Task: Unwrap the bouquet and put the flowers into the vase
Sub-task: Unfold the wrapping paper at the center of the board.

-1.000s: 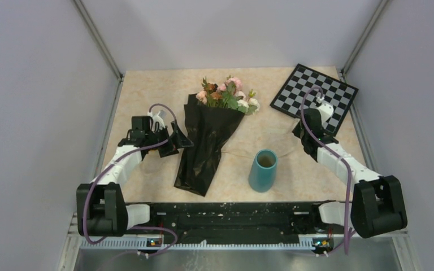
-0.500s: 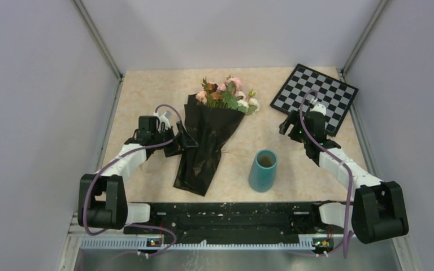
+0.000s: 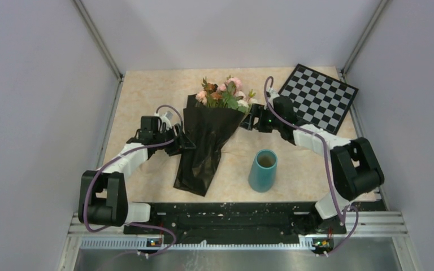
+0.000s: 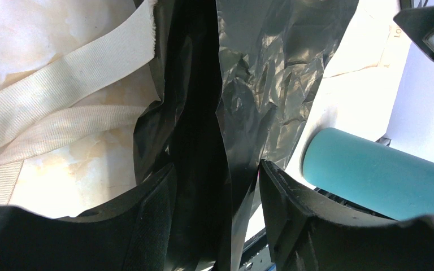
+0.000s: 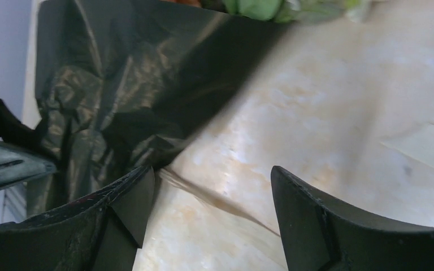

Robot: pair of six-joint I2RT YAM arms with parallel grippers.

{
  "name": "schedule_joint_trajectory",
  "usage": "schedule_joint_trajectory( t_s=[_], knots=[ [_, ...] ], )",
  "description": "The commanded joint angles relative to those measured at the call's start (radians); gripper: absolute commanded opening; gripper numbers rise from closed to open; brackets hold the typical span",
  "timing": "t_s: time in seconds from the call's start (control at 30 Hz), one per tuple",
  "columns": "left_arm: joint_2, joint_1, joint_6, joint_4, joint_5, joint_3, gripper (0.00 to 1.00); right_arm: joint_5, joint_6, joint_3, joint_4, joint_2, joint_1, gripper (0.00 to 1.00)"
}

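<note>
Two-sided unwrapping setup at bouquet (image 3: 209,138) | left gripper (image 4: 217,166), 9 o'clock: astride black paper (image 4: 260,84), hold unclear | right gripper (image 5: 212,169), 2 o'clock: spread, empty

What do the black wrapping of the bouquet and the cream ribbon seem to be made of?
The glossy black wrapping looks like thin plastic film or coated paper: it is crinkled and catches bright glints. The flat cream ribbon looks like woven fabric: fine ribs run across it.
</note>
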Motion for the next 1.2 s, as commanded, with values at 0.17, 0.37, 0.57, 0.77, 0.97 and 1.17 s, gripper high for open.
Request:
schedule_joint_trajectory(
  t_s=[0.17,0.37,0.57,0.77,0.97,1.17],
  knots=[
    [-0.007,-0.006,-0.006,0.035,-0.034,-0.005,0.57,-0.155,0.055,0.212,0.042,0.269,0.042,0.74],
    [-0.009,-0.006,-0.018,0.047,-0.041,-0.012,0.55,-0.175,0.046,0.288,0.062,0.366,0.070,0.69],
    [-0.016,-0.006,-0.054,0.088,-0.051,-0.011,0.55,-0.183,0.028,0.391,0.048,0.468,0.094,0.67],
    [0.011,-0.006,-0.072,0.114,-0.044,-0.013,0.55,-0.194,0.010,0.534,0.014,0.572,0.125,0.65],
    [0.015,-0.007,-0.096,0.158,-0.026,-0.054,0.55,-0.194,-0.006,0.685,-0.029,0.671,0.167,0.65],
    [0.005,-0.008,-0.120,0.205,-0.013,-0.102,0.55,-0.184,-0.026,0.832,-0.080,0.762,0.207,0.65]
  ],
)
